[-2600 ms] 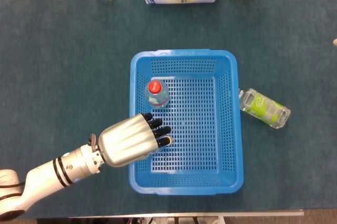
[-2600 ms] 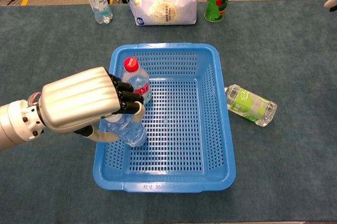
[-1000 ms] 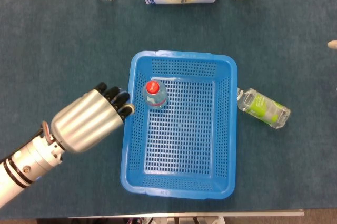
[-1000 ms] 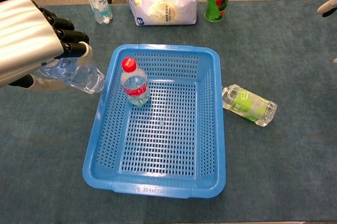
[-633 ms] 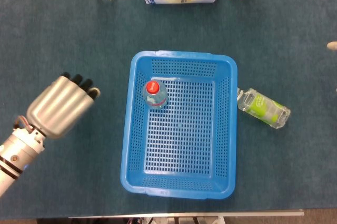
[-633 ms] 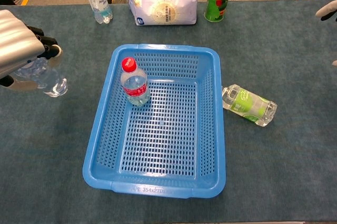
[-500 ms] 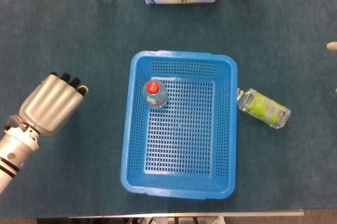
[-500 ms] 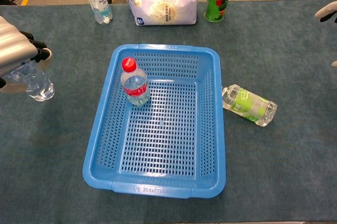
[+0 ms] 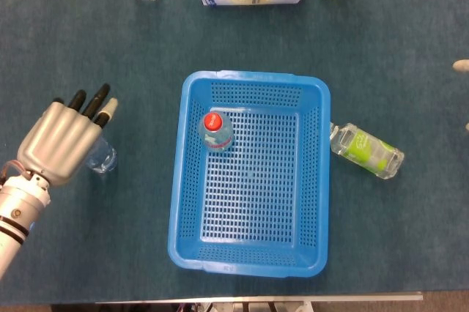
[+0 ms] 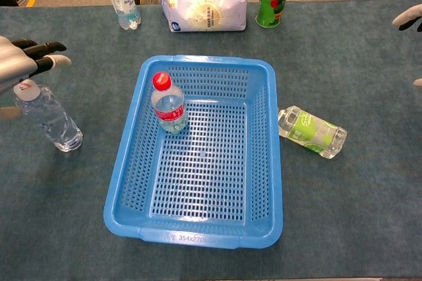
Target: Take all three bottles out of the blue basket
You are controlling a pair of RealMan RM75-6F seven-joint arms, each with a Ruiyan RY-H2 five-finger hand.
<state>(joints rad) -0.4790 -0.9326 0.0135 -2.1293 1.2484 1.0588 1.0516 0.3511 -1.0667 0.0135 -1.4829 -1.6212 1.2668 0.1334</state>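
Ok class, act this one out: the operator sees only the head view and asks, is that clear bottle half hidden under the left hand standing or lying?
Observer: Standing. The chest view shows the clear bottle upright on the table, outside the blue basket.
Operator: Is the left hand gripping it?
Observer: No. The left hand has its fingers straight and spread, gripping nothing.
Operator: And the red-capped bottle?
Observer: The red-capped bottle stands upright inside the basket, near its far left corner.
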